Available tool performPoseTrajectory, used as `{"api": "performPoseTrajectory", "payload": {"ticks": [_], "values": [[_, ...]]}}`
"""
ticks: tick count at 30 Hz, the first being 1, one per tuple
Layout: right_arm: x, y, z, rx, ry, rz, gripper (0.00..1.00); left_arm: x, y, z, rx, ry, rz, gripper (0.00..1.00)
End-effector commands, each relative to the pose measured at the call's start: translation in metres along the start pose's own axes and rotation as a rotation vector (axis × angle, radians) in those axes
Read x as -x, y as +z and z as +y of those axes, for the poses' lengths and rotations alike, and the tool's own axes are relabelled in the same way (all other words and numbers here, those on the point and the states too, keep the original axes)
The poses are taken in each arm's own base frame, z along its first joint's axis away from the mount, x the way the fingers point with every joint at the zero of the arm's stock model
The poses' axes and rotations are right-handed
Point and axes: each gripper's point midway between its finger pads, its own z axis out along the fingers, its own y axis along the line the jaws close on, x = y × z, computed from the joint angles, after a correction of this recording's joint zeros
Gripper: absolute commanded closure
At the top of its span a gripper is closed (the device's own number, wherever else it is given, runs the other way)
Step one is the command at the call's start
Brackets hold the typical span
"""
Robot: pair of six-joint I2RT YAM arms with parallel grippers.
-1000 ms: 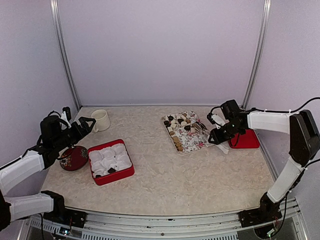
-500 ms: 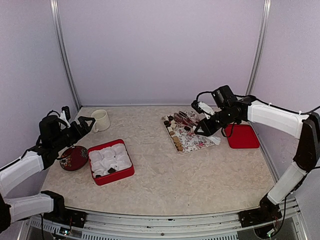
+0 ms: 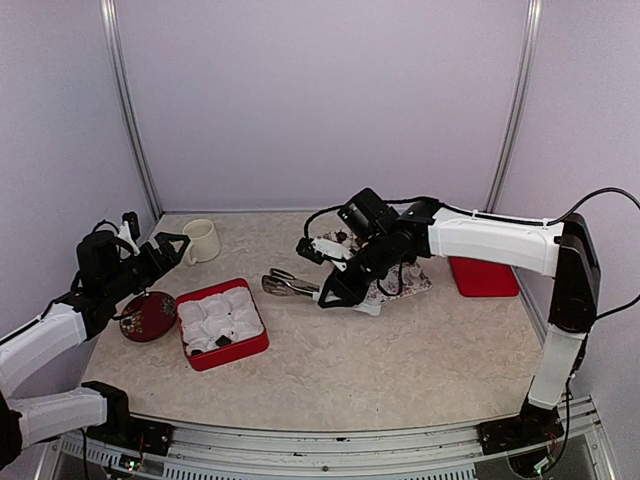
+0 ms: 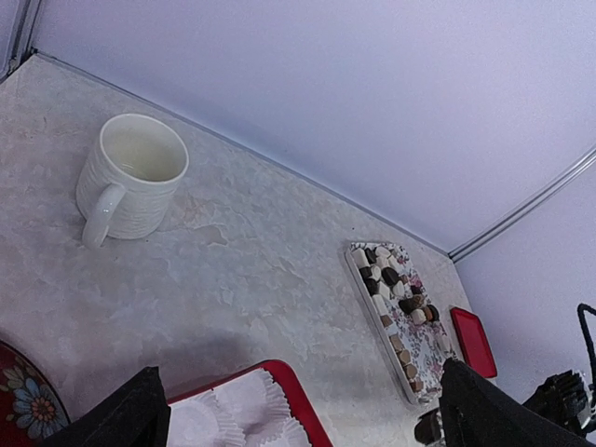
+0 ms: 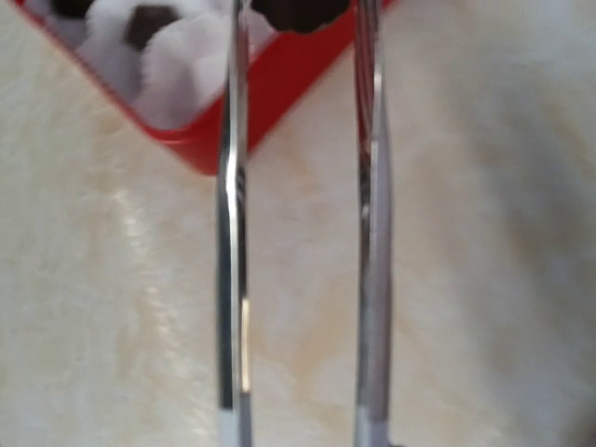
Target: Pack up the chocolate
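Observation:
Chocolate pieces, dark, tan and cream, lie on a floral tray at the back right; in the top view my right arm hides most of that tray. My right gripper is shut on metal tongs that point left toward a red box of white paper cups. The tongs pinch a dark chocolate piece just to the right of the box. Two dark pieces lie in the box. My left gripper is open and empty, held above the table's left side.
A white mug stands at the back left. A dark red oval dish lies left of the red box. A red lid lies at the far right, beyond the tray.
My right arm has swung left from the tray to the middle of the table, carrying the tongs toward the red box. My left arm has not moved.

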Motion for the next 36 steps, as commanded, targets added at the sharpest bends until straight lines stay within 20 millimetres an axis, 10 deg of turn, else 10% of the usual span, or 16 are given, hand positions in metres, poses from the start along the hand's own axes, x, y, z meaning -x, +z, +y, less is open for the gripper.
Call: {"api": "performPoseTrajectory", "payload": {"ticks": [1,11,36], "values": [[0.013,0.013,0.027,0.060,-0.067,0.009,0.73,0.004,-0.002,-0.002,-0.005,0.017,-0.006,0.01],[0.016,0.045,0.058,0.120,-0.123,0.054,0.73,0.003,-0.001,-0.001,-0.005,0.017,-0.004,0.01],[-0.008,0.066,0.059,0.124,-0.124,0.132,0.69,0.004,0.000,-0.002,-0.007,0.014,-0.005,0.01]]}}
